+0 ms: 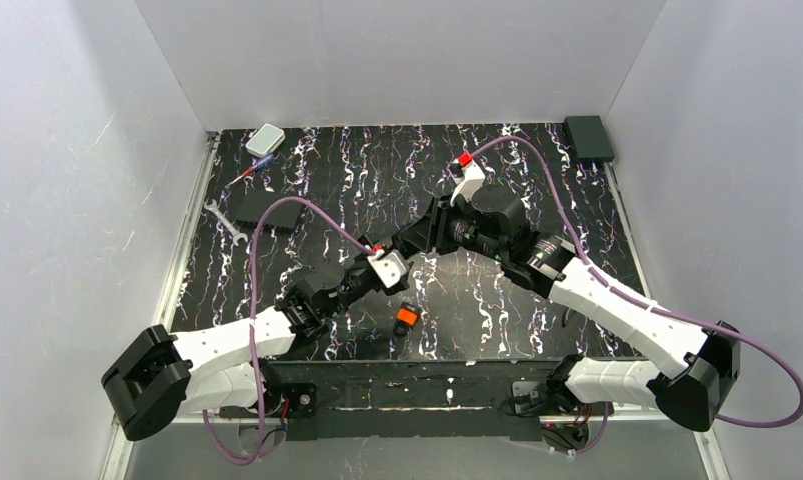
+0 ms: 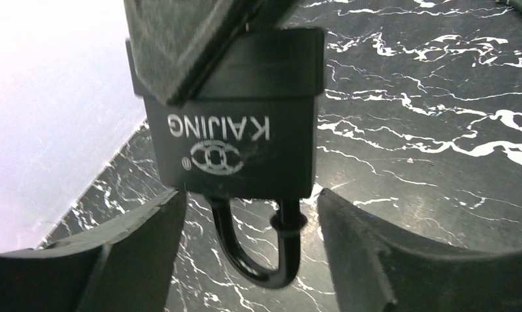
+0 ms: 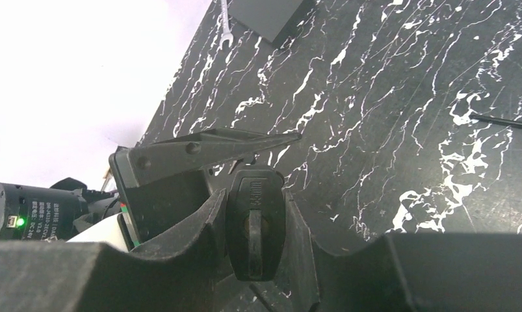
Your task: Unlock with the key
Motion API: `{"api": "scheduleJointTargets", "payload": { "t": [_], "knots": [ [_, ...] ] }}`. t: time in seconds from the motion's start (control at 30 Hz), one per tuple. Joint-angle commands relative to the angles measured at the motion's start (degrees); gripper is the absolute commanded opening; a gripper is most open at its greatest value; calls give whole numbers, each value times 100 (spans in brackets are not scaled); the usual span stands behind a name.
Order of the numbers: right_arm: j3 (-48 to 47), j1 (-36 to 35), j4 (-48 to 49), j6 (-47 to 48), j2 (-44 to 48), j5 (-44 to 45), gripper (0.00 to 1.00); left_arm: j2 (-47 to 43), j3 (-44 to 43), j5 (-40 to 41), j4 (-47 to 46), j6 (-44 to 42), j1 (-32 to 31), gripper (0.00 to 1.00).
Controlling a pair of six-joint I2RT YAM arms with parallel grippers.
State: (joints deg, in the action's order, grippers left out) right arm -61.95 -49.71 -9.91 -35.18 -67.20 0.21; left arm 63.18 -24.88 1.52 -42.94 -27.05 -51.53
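The right pincer (image 3: pixel 253 231) is closed right at the end of a black padlock marked KAIJING, held in the air over the middle of the surface (image 1: pixel 537 170); whether it grips the lock itself or a key, and whether a key's blade sits in the lock, cannot be made out. The left pincer (image 2: pixel 248 214) stands wide, its fingers (image 2: pixel 141 253) flanking the padlock's shackle (image 2: pixel 261 263) without touching it. A small orange padlock (image 1: pixel 406 318) lies by the middle of the near edge, and a silver wrench (image 1: pixel 222 220) lies near the left edge.
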Motion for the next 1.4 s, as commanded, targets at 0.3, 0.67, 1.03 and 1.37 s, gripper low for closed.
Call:
{"api": "scheduleJointTargets", "payload": {
  "t": [0.3, 0.67, 1.03, 1.37],
  "knots": [
    [-82, 12, 1158, 193, 528, -617, 1, -398, -238, -1021, 341, 261, -42, 44],
    [194, 10, 1550, 1188, 779, -1812, 1, -997, -453, -2634, 1233, 1087, -37, 46],
    [815, 16, 2786, 1049, 892, -2696, 1, -550, -953, -4509, 1378, 2295, 494, 58],
    [711, 14, 2318, 794, 963, -1915, 1, -864, -740, -3158, 1384, 2236, 575, 98]
  ]
}}
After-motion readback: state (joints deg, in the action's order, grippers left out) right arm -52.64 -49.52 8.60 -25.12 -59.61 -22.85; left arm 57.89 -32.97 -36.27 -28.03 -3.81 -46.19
